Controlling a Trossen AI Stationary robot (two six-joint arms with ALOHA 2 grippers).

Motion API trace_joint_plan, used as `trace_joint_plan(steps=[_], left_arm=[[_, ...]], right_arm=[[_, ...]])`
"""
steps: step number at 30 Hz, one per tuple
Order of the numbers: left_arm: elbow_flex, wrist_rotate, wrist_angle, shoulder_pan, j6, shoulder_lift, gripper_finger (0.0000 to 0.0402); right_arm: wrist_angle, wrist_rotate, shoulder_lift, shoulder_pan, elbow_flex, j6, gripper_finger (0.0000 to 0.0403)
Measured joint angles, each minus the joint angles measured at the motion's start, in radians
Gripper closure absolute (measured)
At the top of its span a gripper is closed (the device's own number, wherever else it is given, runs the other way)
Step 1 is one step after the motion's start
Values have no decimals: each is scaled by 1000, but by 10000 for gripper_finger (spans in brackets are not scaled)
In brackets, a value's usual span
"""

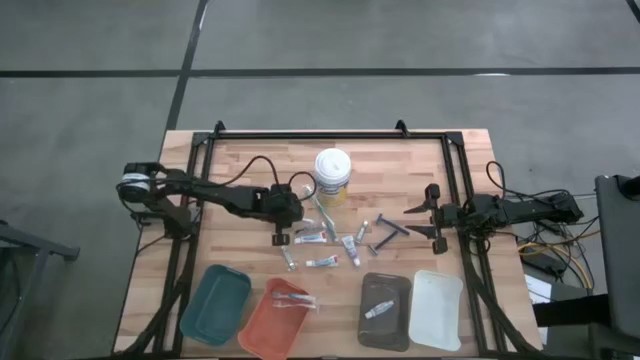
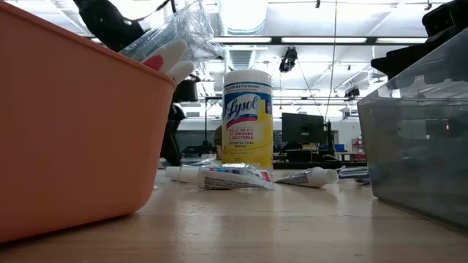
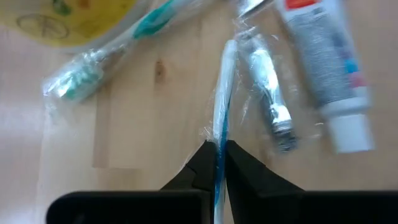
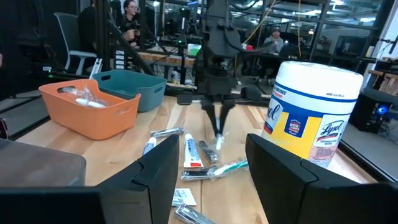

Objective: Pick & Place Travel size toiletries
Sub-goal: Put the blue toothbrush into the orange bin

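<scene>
Reaching steeply down beside the wipes tub (image 1: 332, 176), the left gripper (image 3: 219, 163) pinches a wrapped toothbrush (image 3: 222, 93) on the table (image 1: 400, 165), tubes (image 3: 323, 62) alongside, possibly touching. The right gripper (image 1: 432, 211) waits apart, fingers spread.

"Lysol" brand on the white-lidded tub (image 2: 247, 117); smaller print unreadable.
</scene>
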Motion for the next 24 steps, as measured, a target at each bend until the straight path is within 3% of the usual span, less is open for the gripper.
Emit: trace_joint_plan(steps=[10,24], left_arm=[[0,-112,-9,-126,-62,-143,374],[2,-133,109,-252,-126,-233,371]], right_arm=[[0,0,2,0,0,-1,220],[0,0,3,0,0,1,220]])
